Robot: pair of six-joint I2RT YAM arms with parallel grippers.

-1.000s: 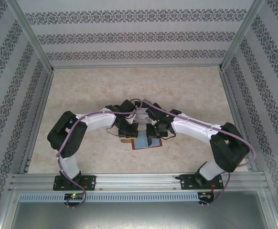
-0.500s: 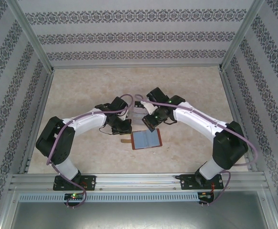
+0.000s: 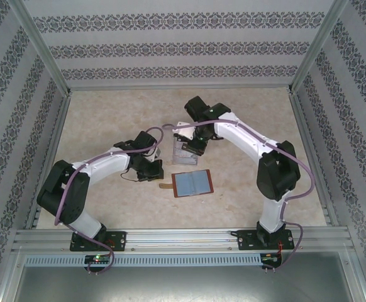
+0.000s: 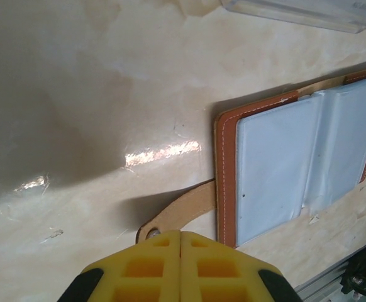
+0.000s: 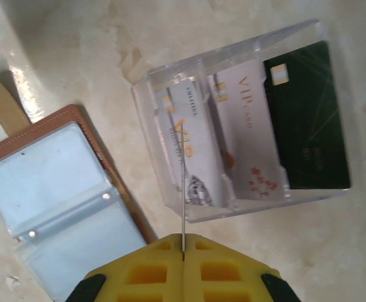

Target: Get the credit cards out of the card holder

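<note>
The card holder (image 3: 192, 184) lies open and flat on the table, reddish-brown rim around bluish-grey sleeves (image 4: 277, 170), with its tan strap (image 4: 180, 211) pointing left. My left gripper (image 4: 181, 234) is shut with nothing between its fingers, its tips just over the strap's snap end (image 3: 148, 170). My right gripper (image 5: 183, 239) is shut on a thin pale credit card (image 5: 182, 189) seen edge-on, held over the clear tray (image 5: 170, 189). In the tray stand a black card (image 5: 305, 119) and two white VIP cards (image 5: 246, 135). From above, the right gripper (image 3: 192, 145) hangs at the tray (image 3: 184, 151).
The holder (image 5: 51, 189) lies just left of the tray in the right wrist view. Aluminium frame rails (image 3: 170, 238) run along the near edge, and patterned walls close in the sides and back. Bare marble-look tabletop (image 3: 246, 113) lies to the far right.
Both grippers have drawn back from the open card holder. The right arm has swung away to the far side with the card, over the tray. The left gripper has slid left to the strap.
</note>
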